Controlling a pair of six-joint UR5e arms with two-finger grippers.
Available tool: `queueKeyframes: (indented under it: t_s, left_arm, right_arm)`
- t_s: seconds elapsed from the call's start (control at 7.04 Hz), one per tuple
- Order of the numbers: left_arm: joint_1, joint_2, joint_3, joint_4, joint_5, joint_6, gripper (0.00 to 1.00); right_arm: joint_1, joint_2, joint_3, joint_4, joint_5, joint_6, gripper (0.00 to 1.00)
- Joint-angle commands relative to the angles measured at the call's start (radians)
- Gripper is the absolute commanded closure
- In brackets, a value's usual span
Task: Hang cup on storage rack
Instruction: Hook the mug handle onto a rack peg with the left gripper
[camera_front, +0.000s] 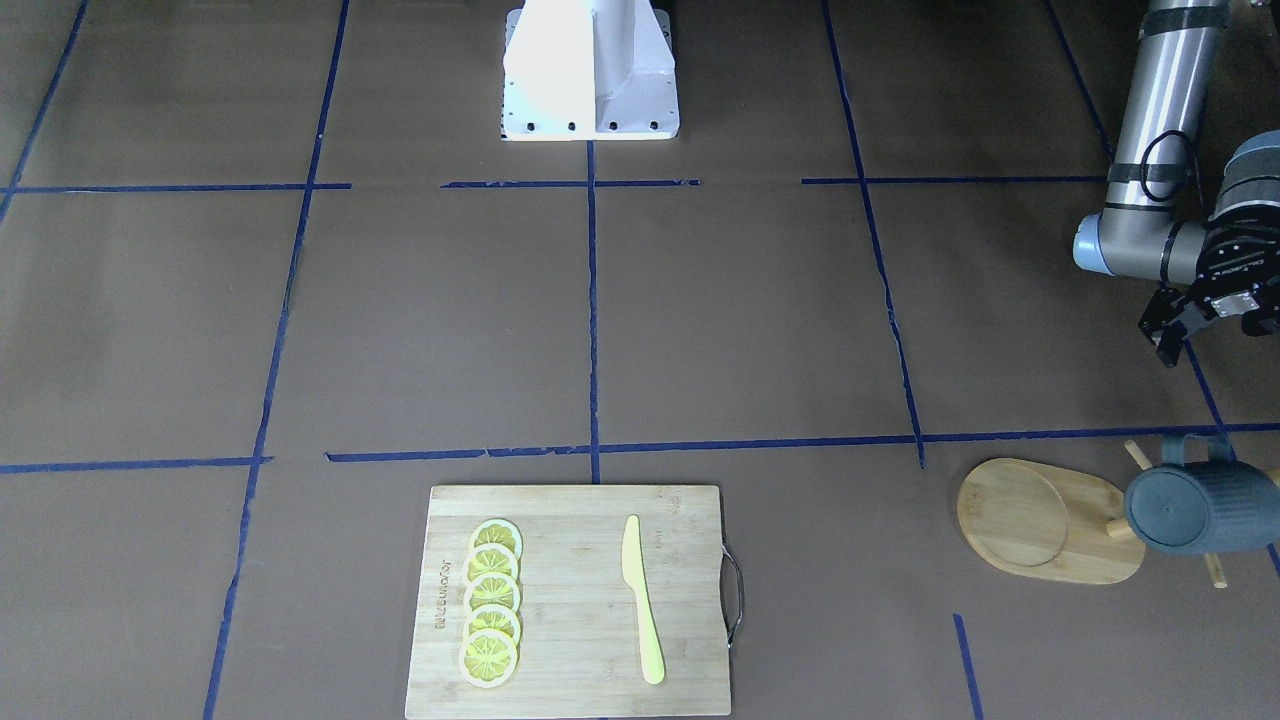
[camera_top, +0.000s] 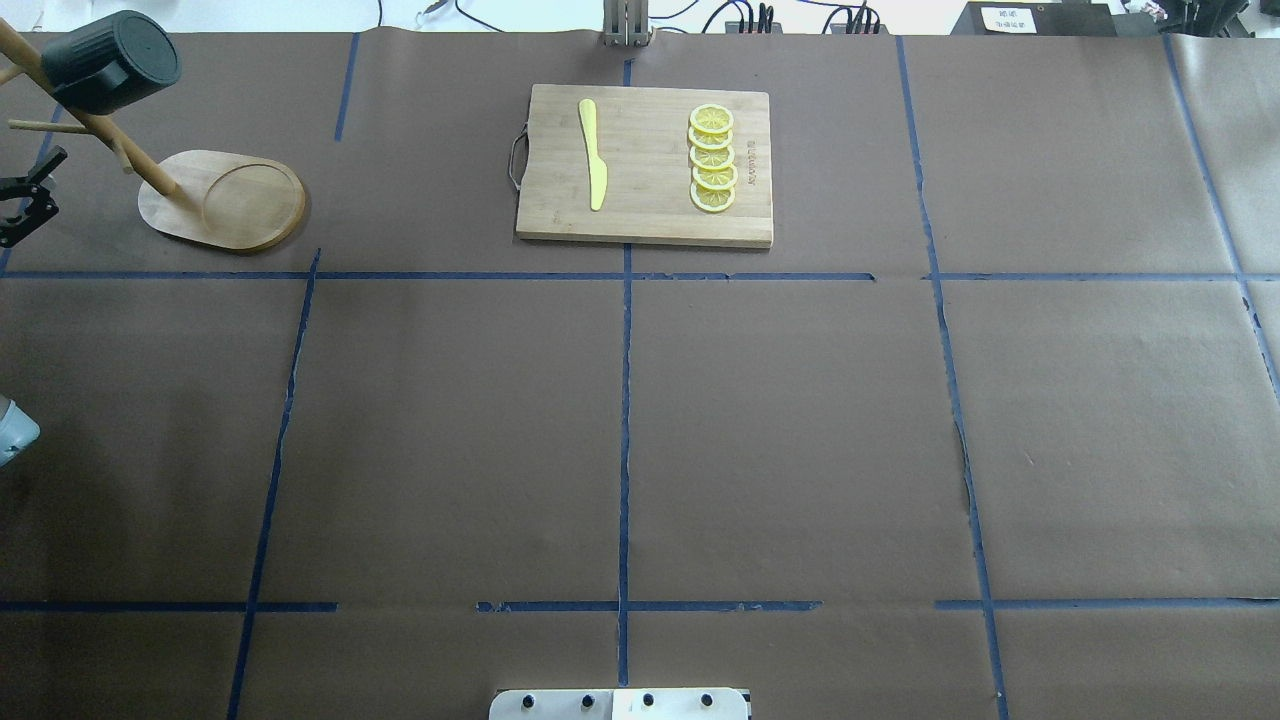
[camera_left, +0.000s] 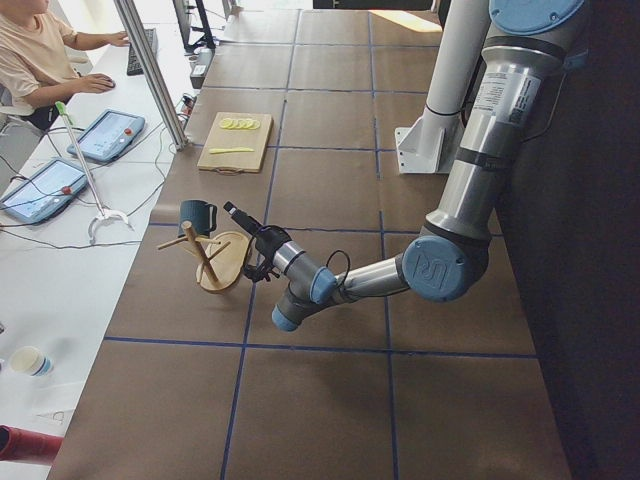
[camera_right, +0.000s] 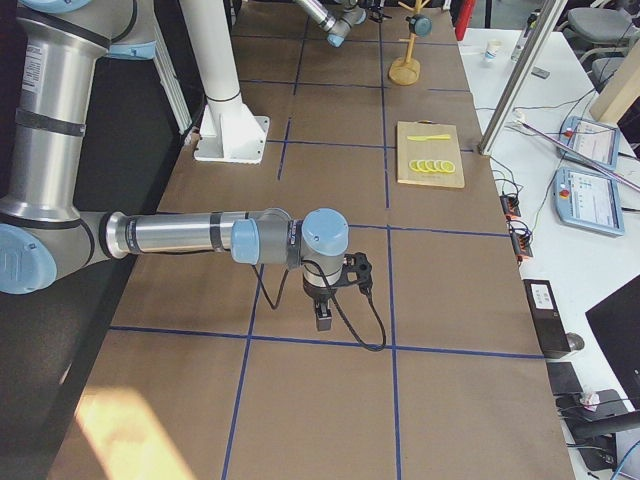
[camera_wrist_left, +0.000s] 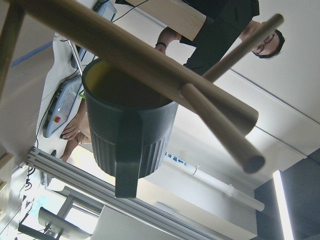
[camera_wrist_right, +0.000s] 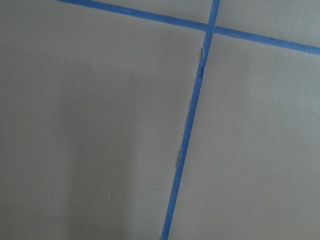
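The dark blue-grey cup (camera_front: 1200, 510) hangs mouth-first over a peg of the bamboo storage rack (camera_front: 1040, 520) at the table's far left corner. The cup (camera_top: 110, 60) and the rack's oval base (camera_top: 235, 200) also show in the overhead view. In the left wrist view the cup (camera_wrist_left: 130, 135) hangs over a peg (camera_wrist_left: 150, 60), its yellow-olive interior visible. My left gripper (camera_front: 1190, 320) is open and empty, a short way from the rack on the robot's side. My right gripper (camera_right: 325, 315) hovers low over bare paper far from the rack; I cannot tell whether it is open.
A rectangular bamboo cutting board (camera_top: 645, 165) with a yellow knife (camera_top: 592, 155) and several lemon slices (camera_top: 712, 158) lies at the table's far middle. The robot base (camera_front: 590, 70) stands at the near middle. A seated operator (camera_left: 40, 55) works beside the table.
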Motion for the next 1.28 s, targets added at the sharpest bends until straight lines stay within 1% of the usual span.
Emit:
queueKeyframes:
  t_s: [0.0,0.14,0.28,0.43,0.57,0.71,0.85,0.99,1.14]
  left_arm:
    - [0.006,0.110,-0.168,0.014,-0.120,0.148,0.00]
    - [0.006,0.144,-0.209,0.018,-0.168,0.229,0.00]
    - [-0.002,0.161,-0.245,0.065,-0.252,0.333,0.00]
    - [-0.019,0.210,-0.316,0.155,-0.384,0.512,0.00]
    - [-0.066,0.239,-0.366,0.257,-0.512,0.746,0.00]
    - [-0.077,0.268,-0.374,0.312,-0.565,0.947,0.00]
    - [-0.118,0.272,-0.375,0.387,-0.611,1.096,0.00]
    - [-0.217,0.273,-0.394,0.517,-0.694,1.295,0.00]
    - [-0.282,0.275,-0.409,0.640,-0.733,1.489,0.00]
  right_arm:
    - [0.000,0.000,-0.001,0.000,0.001,0.000,0.00]
    - [0.000,0.000,-0.001,0.000,-0.001,0.000,0.00]
    - [0.000,0.000,-0.003,0.000,-0.001,0.000,0.00]
    - [0.000,0.000,-0.003,0.000,0.001,0.000,0.00]
    - [0.000,0.000,-0.003,0.000,0.001,0.000,0.00]
    - [0.000,0.000,-0.003,0.000,0.001,0.000,0.00]
    - [0.000,0.000,-0.007,0.000,0.001,0.000,0.00]
    - [0.000,0.000,-0.008,-0.002,0.001,0.000,0.00]
    - [0.000,0.000,-0.008,0.000,0.002,0.000,0.00]
